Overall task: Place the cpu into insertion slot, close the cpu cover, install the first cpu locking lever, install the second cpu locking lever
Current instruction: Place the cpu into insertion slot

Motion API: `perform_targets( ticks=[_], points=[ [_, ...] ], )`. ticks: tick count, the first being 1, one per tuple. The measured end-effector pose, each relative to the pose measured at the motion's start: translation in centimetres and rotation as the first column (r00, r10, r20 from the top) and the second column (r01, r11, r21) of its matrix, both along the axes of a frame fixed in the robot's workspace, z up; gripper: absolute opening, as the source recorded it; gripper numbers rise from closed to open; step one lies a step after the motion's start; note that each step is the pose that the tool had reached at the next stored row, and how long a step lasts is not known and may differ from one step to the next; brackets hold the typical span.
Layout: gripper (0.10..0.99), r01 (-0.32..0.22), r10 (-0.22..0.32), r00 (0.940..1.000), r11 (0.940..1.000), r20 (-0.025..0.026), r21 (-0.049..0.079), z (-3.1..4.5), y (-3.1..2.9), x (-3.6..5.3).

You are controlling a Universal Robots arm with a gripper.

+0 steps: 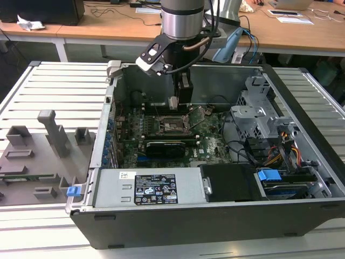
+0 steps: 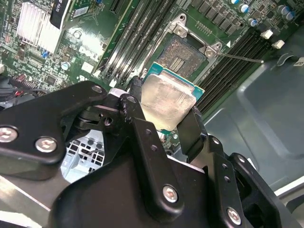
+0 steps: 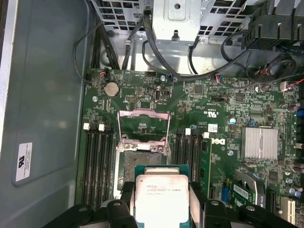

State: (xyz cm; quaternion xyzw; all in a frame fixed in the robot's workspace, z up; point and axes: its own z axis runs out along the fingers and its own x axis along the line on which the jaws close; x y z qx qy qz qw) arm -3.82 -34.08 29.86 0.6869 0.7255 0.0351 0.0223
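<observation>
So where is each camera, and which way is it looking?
Exterior view: off the arm, above the open computer case, looking down into it; the arm and gripper show.
First wrist view: on the arm, facing the motherboard; black fingers flank the cpu, with the insertion slot and raised cpu cover beyond.
Second wrist view: on the arm, looking along the gripper's links at the same cpu and insertion slot.
Both wrist views share the held cpu and the open insertion slot.

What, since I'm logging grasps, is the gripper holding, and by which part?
The small flat square cpu with a silver-grey metal top, clamped at two opposite edges by the gripper.
</observation>
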Motion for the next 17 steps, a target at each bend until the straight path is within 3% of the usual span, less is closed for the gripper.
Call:
perform_targets(
  ticks=[17],
  points=[
    [0.541, 0.000, 0.000, 1.0000, 1.0000, 0.0000, 0.000, -1.01, 0.00, -0.02]
  ],
)
